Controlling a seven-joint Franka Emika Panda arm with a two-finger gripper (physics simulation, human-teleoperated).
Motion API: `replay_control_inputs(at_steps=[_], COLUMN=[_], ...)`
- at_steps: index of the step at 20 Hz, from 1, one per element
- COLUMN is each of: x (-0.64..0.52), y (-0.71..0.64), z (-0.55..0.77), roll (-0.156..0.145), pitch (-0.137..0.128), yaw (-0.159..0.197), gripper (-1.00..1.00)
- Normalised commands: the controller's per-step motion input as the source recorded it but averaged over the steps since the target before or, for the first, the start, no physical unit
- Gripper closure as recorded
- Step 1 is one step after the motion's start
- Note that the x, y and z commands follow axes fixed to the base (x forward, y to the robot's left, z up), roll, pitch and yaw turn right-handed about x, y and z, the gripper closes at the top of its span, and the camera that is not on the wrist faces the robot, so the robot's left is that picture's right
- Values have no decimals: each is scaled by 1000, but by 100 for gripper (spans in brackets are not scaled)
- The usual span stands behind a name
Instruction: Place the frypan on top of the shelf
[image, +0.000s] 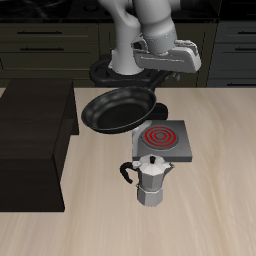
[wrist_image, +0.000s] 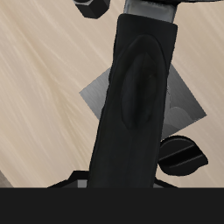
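Note:
The black frypan (image: 115, 110) hangs tilted in the air between the shelf and the stove plate, its rim close to the shelf's edge. My gripper (image: 157, 88) is shut on its long black handle, well back from the pan's bowl. The shelf (image: 35, 140) is a large dark boxy unit with a flat bare top beside the pan. In the wrist view the handle (wrist_image: 136, 96) fills the middle, running out from between my gripper's (wrist_image: 131, 9) fingers. The pan's bowl is mostly out of that view.
A grey stove plate (image: 160, 142) with a red coil lies on the table below the pan's handle side; it also shows in the wrist view (wrist_image: 92, 98). A silver moka pot (image: 152, 182) stands nearer the front edge. Dark drawer cabinets (image: 40, 45) line the back.

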Motion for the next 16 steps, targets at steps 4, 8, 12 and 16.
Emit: replay_control_inputs(at_steps=[4, 8, 12, 16], x=[-92, -81, -96, -98], y=[39, -93, -90, -78], z=[211, 235, 287, 247], roll=[6, -18, -27, -19], pitch=[-26, -28, -29, -37], yaw=[34, 22, 43, 32], gripper=[100, 100, 100, 100])
